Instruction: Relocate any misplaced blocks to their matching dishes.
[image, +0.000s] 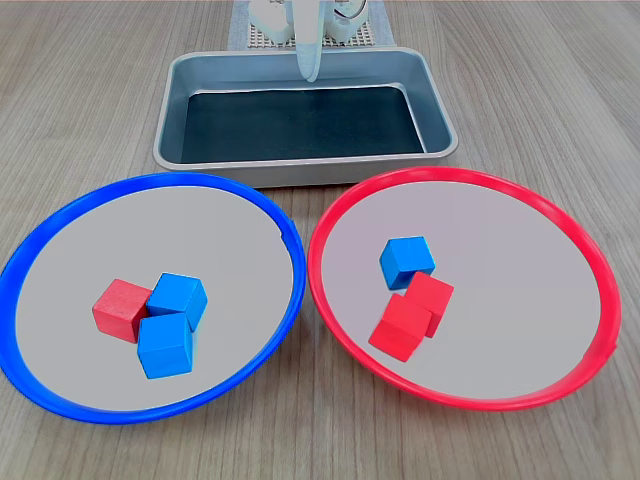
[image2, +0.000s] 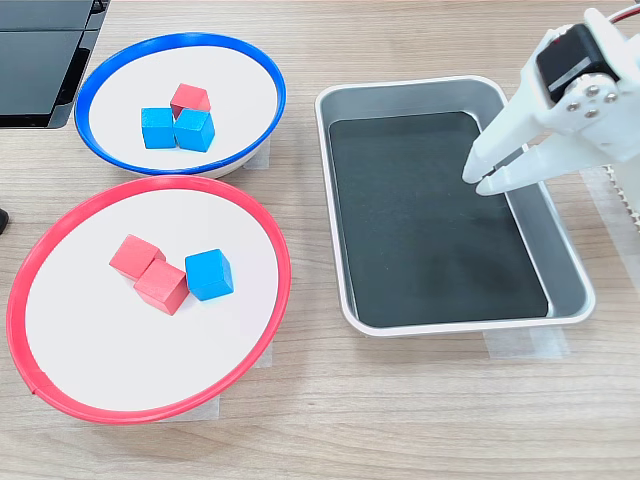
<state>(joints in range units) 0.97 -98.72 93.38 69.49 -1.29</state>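
Reading the first exterior view from left to right, we meet the blue-rimmed dish (image: 40, 235) first. It holds three cubes bunched just below its centre: the misplaced red cube (image: 122, 309) at about nine o'clock of the bunch, touching two blue cubes (image: 176, 298), one at about two o'clock and one at about five. Next comes the red-rimmed dish (image: 580, 250), where the misplaced blue cube (image: 407, 262) sits at twelve o'clock of its own bunch, against two red cubes (image: 418, 303) that lie below it.

Beyond both dishes, at twelve o'clock on the counter (image: 560, 90), stands the grey metal tray (image: 300, 165). It looks empty.

In the second exterior view the end effector (image2: 484, 181) hangs over the tray's right-hand part, well apart from both dishes. Its two fingertips are almost together and nothing is between them, so we take it as clenched on nothing.

We judge that neither swap has begun; the step in hand is the first approach. The next move calls for opening the jaws and travelling to one dish. There the jaws must come down over the odd-coloured cube alone. Since each stray touches its neighbours, we would grip across its free faces.
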